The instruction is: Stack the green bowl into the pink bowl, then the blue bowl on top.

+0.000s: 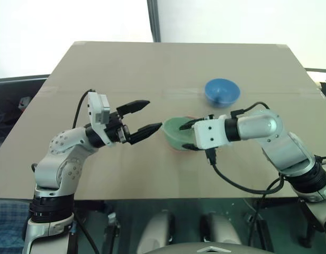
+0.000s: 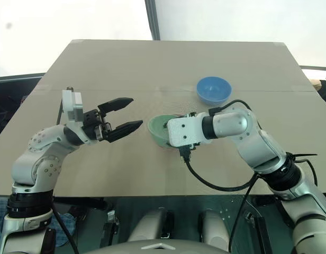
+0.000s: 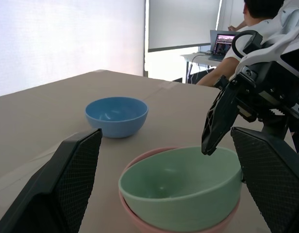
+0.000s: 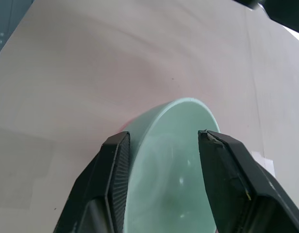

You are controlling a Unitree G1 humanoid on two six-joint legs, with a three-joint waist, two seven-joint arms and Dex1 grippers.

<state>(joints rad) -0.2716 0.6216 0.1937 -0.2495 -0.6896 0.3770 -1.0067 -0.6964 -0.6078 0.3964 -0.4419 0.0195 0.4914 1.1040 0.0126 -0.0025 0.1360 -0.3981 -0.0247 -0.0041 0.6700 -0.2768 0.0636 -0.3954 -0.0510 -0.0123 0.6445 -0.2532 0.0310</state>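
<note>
On the table (image 1: 126,69), the green bowl (image 3: 181,187) already sat nested in the pink bowl (image 3: 140,221), with the right gripper (image 4: 161,145) parted around its rim. The blue bowl (image 1: 222,91) waited well apart, unstacked. The left gripper (image 1: 142,117) hovered wide apart, empty.

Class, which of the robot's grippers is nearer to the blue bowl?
Right. The right gripper straddles the green bowl's rim, well short of the blue bowl; the left gripper hovers beyond the green bowl's other side.
</note>
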